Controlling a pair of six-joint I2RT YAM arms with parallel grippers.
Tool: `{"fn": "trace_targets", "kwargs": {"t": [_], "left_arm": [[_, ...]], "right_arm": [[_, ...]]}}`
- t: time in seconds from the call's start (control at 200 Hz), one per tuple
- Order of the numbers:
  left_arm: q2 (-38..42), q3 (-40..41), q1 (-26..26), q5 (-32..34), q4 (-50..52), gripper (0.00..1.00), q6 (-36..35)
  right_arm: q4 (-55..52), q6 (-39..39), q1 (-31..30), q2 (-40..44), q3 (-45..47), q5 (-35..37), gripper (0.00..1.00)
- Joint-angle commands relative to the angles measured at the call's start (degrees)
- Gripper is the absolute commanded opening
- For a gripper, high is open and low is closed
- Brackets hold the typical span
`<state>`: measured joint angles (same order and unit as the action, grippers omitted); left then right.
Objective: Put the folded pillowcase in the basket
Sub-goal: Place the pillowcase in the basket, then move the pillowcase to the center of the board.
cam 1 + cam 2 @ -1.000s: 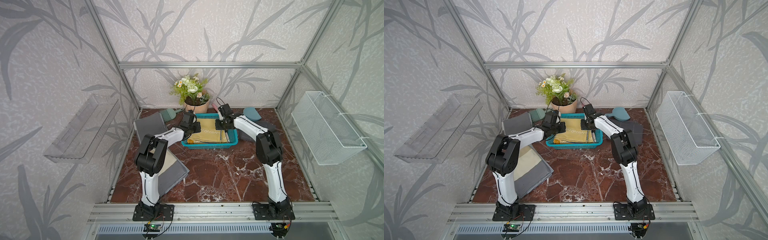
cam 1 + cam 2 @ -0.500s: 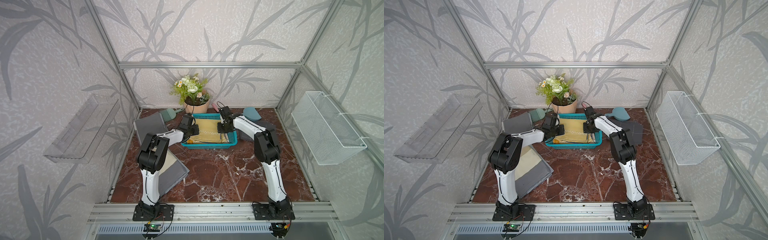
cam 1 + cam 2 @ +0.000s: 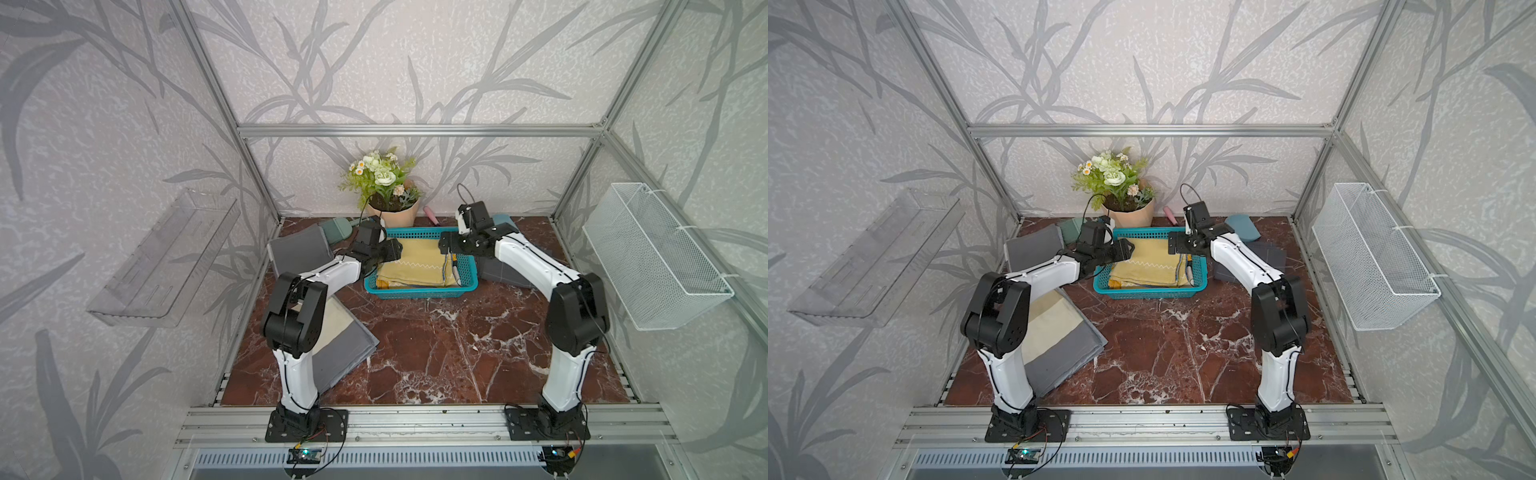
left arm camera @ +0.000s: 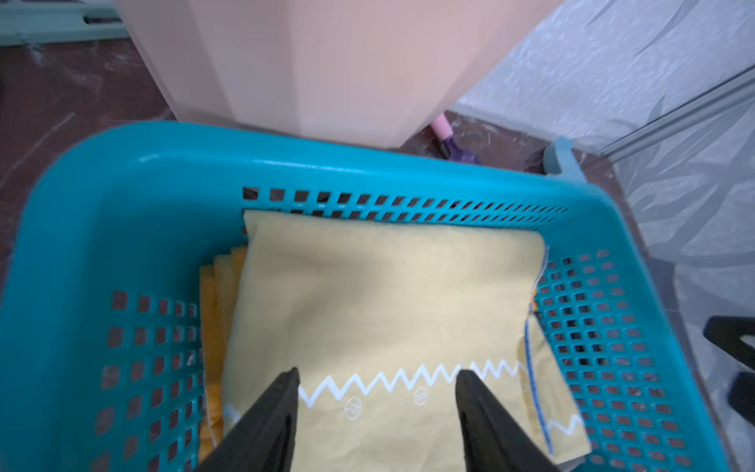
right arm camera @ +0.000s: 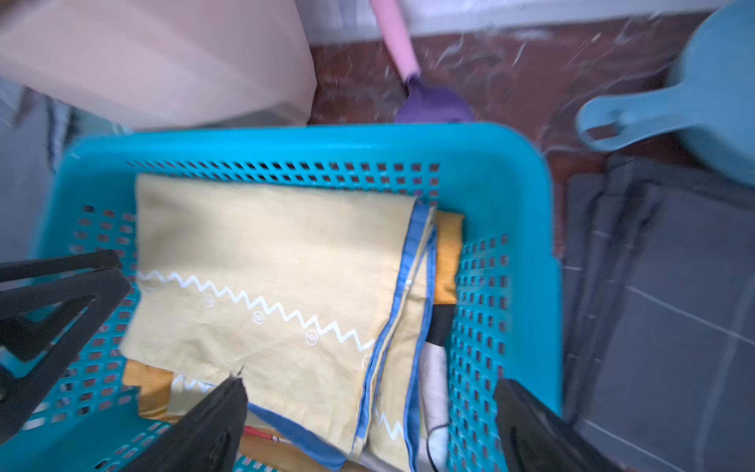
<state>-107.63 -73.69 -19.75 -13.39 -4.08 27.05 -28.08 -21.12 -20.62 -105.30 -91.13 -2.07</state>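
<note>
Well, basket (image 3: 420, 291) on marbled tabletop (image 3: 440, 353), leafy walls (image 3: 415, 62)

Walls (image 3: 374, 62): pale grey paper, leaf pattern.
Frame (image 3: 415, 130): aluminium bars along the corners.
Floor (image 3: 436, 345): red-brown marble, white veins.
Flowerpot (image 3: 392, 215): against the back wall.
Clear shelf (image 3: 166, 259): wall left of flowerpot.
Wire basket (image 3: 652, 257): wall right of flowerpot.
Rail (image 3: 415, 419): front edge, opposite flowerpot.
Light: even, soft.

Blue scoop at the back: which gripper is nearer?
Right. The right gripper hangs over the end of the basket beside the blue scoop; the left gripper is over the far end.
</note>
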Motion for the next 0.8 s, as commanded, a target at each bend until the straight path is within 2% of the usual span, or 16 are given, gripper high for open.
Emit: {"fn": "trace_targets", "kwargs": {"t": [0.0,0.22,0.33,0.6,0.795], "left_arm": [[4.8,0.9,-0.9,-1.5,0.0,0.66,0.6],[12.5,7.5,-3.5,-1.7,-1.8,0.68,1.8],[15.4,10.8,-5.1,-1.6,-1.7,0.68,1.9],[19.5,17.2,-8.1,-0.3,-2.0,0.69,2.3],[20.1,18.8,-8.6,0.4,-2.0,0.69,2.4]], "right_arm": [[1.6,-1.2,3.6,5.2,4.7,1.8,0.99],[-8.6,-0.4,10.1,0.5,5.6,4.2,0.96],[-12.5,0.6,10.6,-4.1,3.1,6.1,0.95],[-14.4,1.9,11.0,-12.6,-3.1,9.5,0.88],[-15.6,2.1,11.0,-16.6,-4.7,8.9,0.76]]}}
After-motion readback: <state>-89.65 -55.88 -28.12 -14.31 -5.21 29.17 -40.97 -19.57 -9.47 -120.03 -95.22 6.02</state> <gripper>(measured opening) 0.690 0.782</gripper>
